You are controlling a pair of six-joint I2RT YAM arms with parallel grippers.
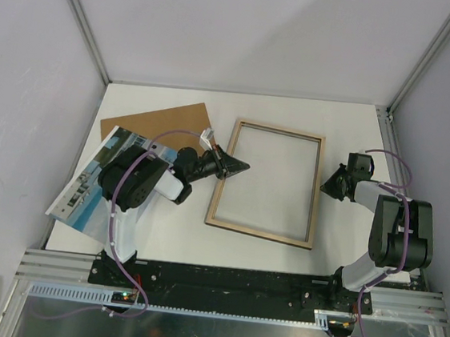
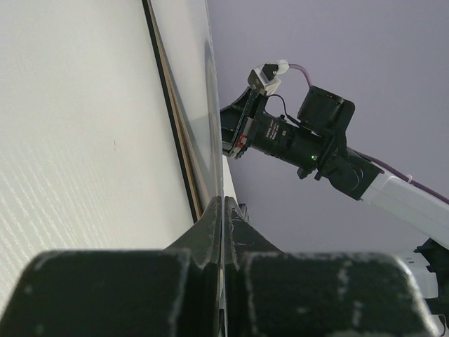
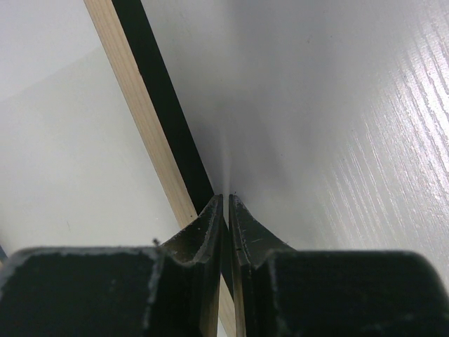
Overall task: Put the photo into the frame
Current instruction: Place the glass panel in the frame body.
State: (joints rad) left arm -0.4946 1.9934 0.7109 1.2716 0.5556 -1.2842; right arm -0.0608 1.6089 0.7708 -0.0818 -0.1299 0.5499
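Frame (image 1: 258,234) sits wood-side up at centre, left gripper (image 1: 241,168) shut above its 9 o'clock edge, right gripper (image 1: 324,186) pinching the 3 o'clock edge; thin grip could slip if it pulls harder. Photo (image 1: 82,190) lies at 9 o'clock.

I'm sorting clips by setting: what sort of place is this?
Likely a robotics lab cell: white table walled by panels on aluminium posts, left arm and right arm bolted to a rail, picture frame between them.
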